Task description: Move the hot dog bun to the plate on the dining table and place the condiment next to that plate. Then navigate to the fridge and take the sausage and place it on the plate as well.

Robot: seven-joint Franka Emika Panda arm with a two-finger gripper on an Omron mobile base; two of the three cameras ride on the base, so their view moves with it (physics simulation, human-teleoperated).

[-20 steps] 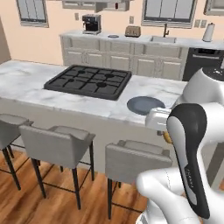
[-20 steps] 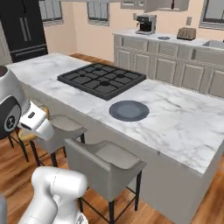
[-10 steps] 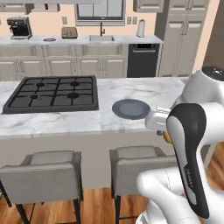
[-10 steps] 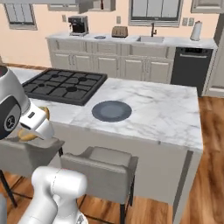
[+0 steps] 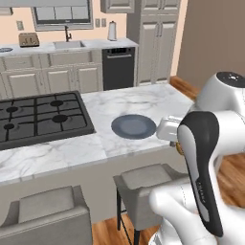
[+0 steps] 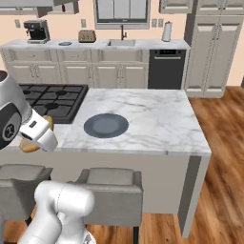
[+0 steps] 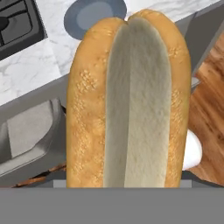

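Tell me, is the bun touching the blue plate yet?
Apart. In the right base view the hot dog bun hangs off the table's edge in the pincer, while the plate lies bare on the dining table.

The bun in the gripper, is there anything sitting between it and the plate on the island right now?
Nothing visible does. The bun is held in the gripper off the near edge of the island, above the stools. The plate lies bare, with only open marble between it and that edge. The cooktop sits off to one side.
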